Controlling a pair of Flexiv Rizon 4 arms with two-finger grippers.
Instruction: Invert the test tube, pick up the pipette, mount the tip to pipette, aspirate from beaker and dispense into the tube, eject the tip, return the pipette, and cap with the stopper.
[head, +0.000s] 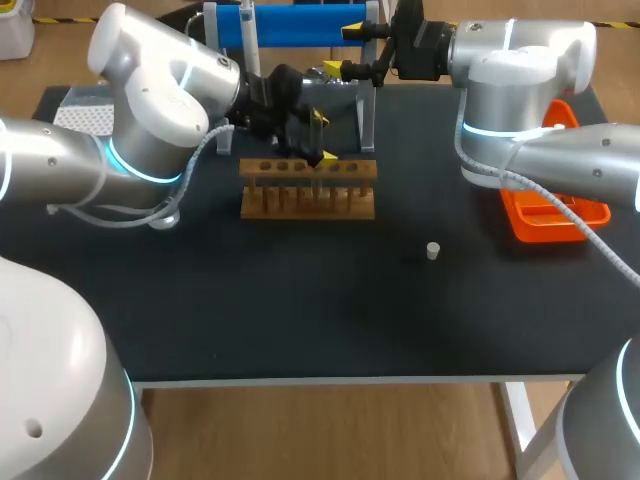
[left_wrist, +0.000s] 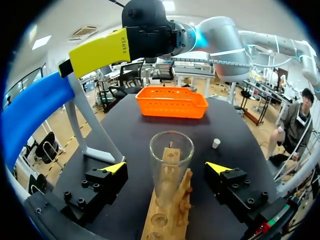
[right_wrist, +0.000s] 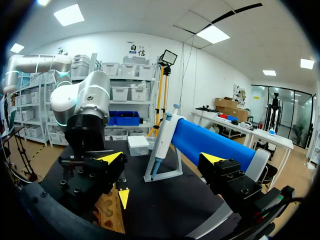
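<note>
A clear glass test tube (left_wrist: 171, 165) stands mouth-up in the wooden rack (head: 308, 187). My left gripper (head: 323, 138) is open, with one yellow-tipped finger on either side of the tube and neither touching the glass. The pipette (right_wrist: 162, 145) leans upright on the blue stand (head: 300, 25) at the back of the table. My right gripper (head: 350, 50) hangs open a short way in front of the pipette and holds nothing. A small white stopper (head: 432, 250) lies loose on the black mat, to the right of the rack.
An orange tray (head: 550, 205) sits at the right edge under my right arm. A white tip box (head: 85, 108) is at the back left. The stand's grey legs (head: 366, 115) rise just behind the rack.
</note>
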